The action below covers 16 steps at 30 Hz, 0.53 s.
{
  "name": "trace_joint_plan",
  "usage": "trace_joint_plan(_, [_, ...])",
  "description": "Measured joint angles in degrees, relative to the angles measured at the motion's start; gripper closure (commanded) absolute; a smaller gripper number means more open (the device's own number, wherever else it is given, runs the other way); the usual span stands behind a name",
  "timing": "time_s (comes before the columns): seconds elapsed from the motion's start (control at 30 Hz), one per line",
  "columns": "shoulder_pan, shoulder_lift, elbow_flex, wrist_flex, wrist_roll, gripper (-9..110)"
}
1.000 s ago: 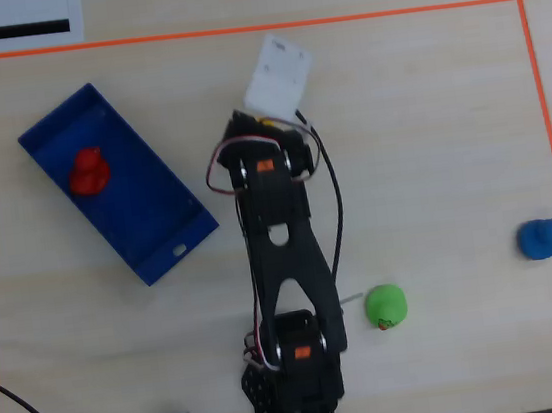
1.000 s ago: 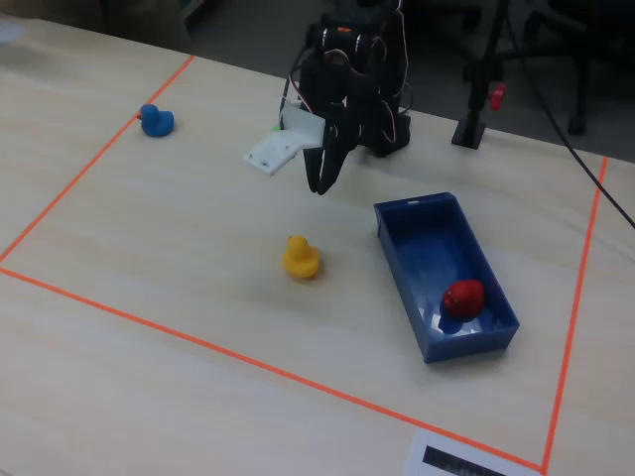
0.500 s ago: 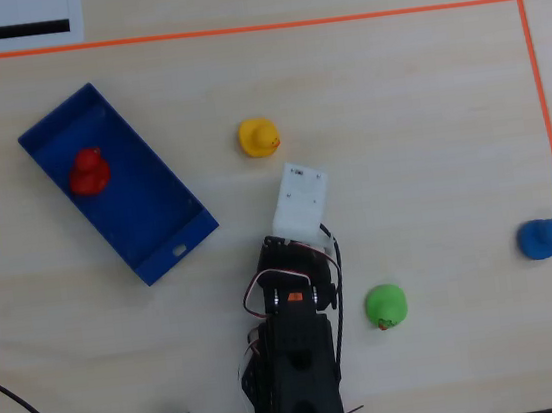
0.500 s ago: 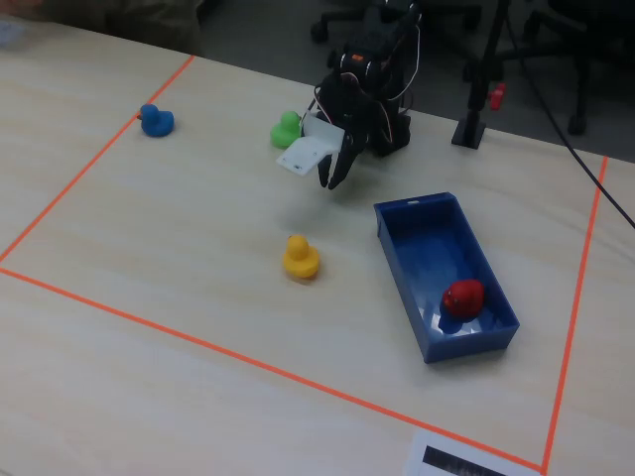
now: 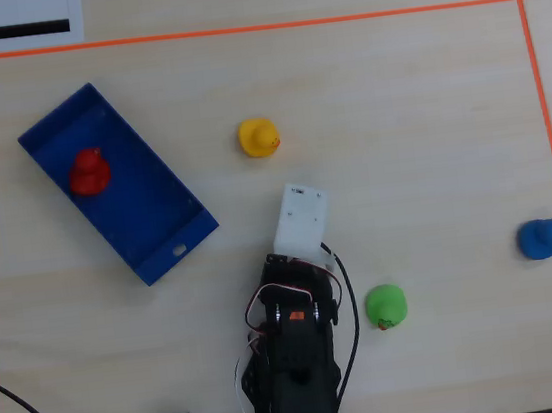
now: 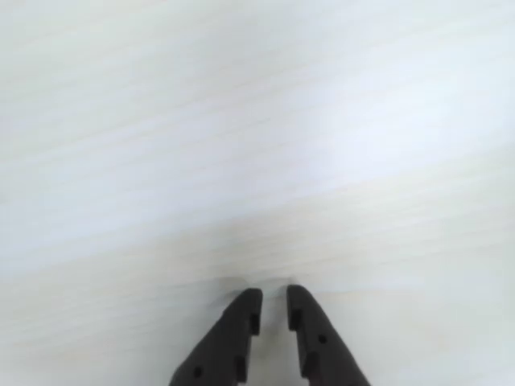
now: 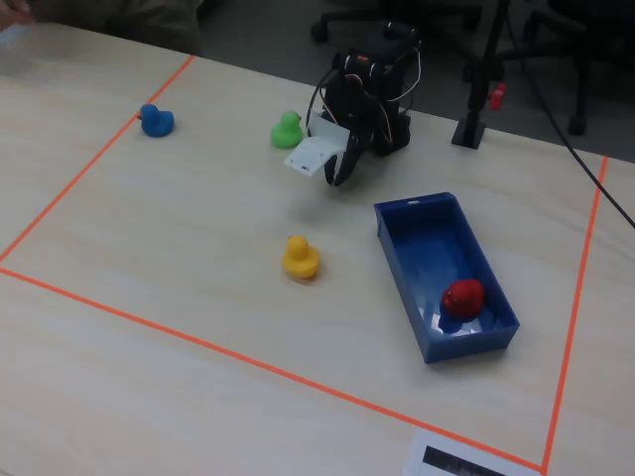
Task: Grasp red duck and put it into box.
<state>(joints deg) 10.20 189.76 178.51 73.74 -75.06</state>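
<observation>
Already placed | red duck (image 5: 88, 171) sits inside box (image 5: 156, 216), well apart from gripper (image 6: 272, 303) | gripper jaws nearly pressed together, holding nothing, over bare counter (image 6: 257, 121) | duck likely light, soft, rounded, slippery: pinch across body, not head

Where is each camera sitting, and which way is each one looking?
Overhead view: hangs above the table, looks straight down; arm enters from the bottom edge.
Wrist view: rides on the arm, looks down at bare table past the gripper, fingers nearly together.
Fixed view: stands across the table, facing the arm.
Overhead and fixed views share the red duck in the box and the yellow duck.
</observation>
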Motion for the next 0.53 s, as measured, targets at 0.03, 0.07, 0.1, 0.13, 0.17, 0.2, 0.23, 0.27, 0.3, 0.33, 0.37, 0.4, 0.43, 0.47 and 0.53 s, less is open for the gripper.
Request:
trace_joint_plan(0.03, [0.3, 0.0, 0.0, 0.0, 0.0, 101])
trace_joint_plan(0.07, [0.4, 0.0, 0.0, 0.1, 0.0, 101])
trace_joint_plan(0.1, [0.4, 0.0, 0.0, 0.1, 0.0, 101])
trace_joint_plan(0.13, [0.4, 0.0, 0.0, 0.1, 0.0, 101])
trace_joint_plan(0.17, [0.2, 0.0, 0.0, 0.1, 0.0, 101])
trace_joint_plan(0.2, [0.1, 0.0, 0.0, 0.1, 0.0, 101])
trace_joint_plan(0.23, [0.1, 0.0, 0.0, 0.1, 0.0, 101])
trace_joint_plan(0.27, [0.0, 0.0, 0.0, 0.1, 0.0, 101])
trace_joint_plan(0.3, [-0.1, 0.0, 0.0, 0.1, 0.0, 101])
trace_joint_plan(0.33, [-0.1, 0.0, 0.0, 0.1, 0.0, 101])
trace_joint_plan(0.37, [-0.1, 0.0, 0.0, 0.1, 0.0, 101])
trace_joint_plan(0.4, [-0.1, 0.0, 0.0, 0.1, 0.0, 101])
trace_joint_plan(0.43, [-0.1, 0.0, 0.0, 0.1, 0.0, 101])
trace_joint_plan(0.47, [-0.1, 0.0, 0.0, 0.1, 0.0, 101])
trace_joint_plan(0.53, [-0.1, 0.0, 0.0, 0.1, 0.0, 101])
